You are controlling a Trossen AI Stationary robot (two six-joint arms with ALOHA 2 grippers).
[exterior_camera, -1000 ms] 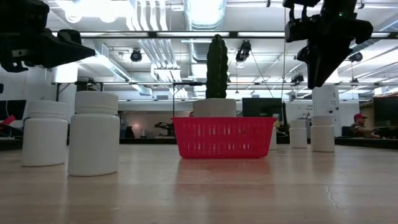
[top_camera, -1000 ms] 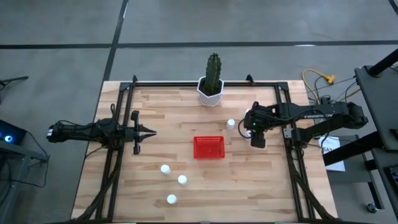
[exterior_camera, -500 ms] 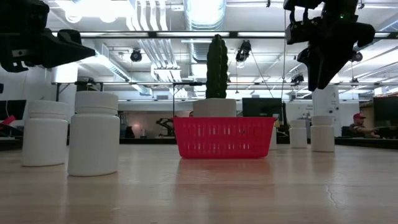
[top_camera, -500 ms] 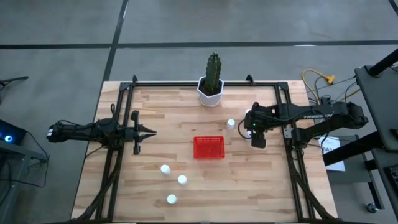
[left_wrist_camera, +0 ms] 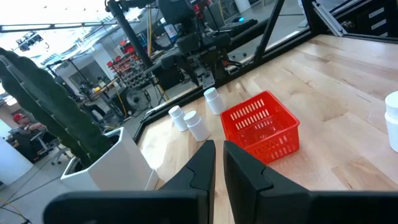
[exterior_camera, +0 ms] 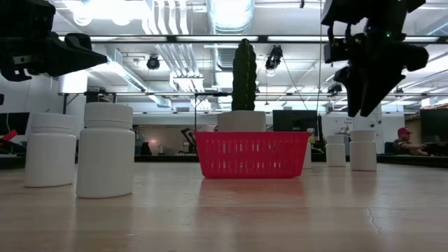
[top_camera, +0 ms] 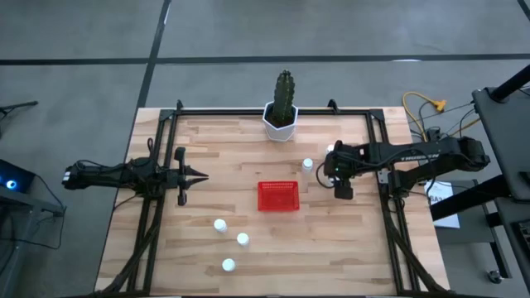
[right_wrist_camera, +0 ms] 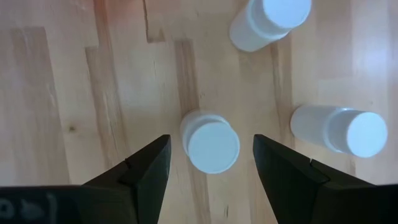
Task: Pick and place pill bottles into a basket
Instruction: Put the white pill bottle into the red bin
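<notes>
Three white pill bottles stand upright right of the red basket (top_camera: 277,196); in the right wrist view they are one in the middle (right_wrist_camera: 211,142) and two others (right_wrist_camera: 267,22) (right_wrist_camera: 339,129). My right gripper (right_wrist_camera: 211,140) is open and points down above the middle bottle, a finger on either side and clear of it; in the low view the gripper (exterior_camera: 362,108) hangs above the bottle tops (exterior_camera: 362,133). Three more bottles (top_camera: 219,224) (top_camera: 242,239) (top_camera: 228,265) stand at the near left. My left gripper (top_camera: 201,174) waits shut at the table's left.
A white faceted pot (top_camera: 280,122) with a tall green cactus stands at the far edge, behind the basket. A black frame (top_camera: 273,111) runs along the far and side edges of the wooden table. Bare wood lies between the basket and the near-left bottles.
My right gripper has come down a little toward the bottles right of the basket, still open. The bottles and the basket have stayed where they were.
</notes>
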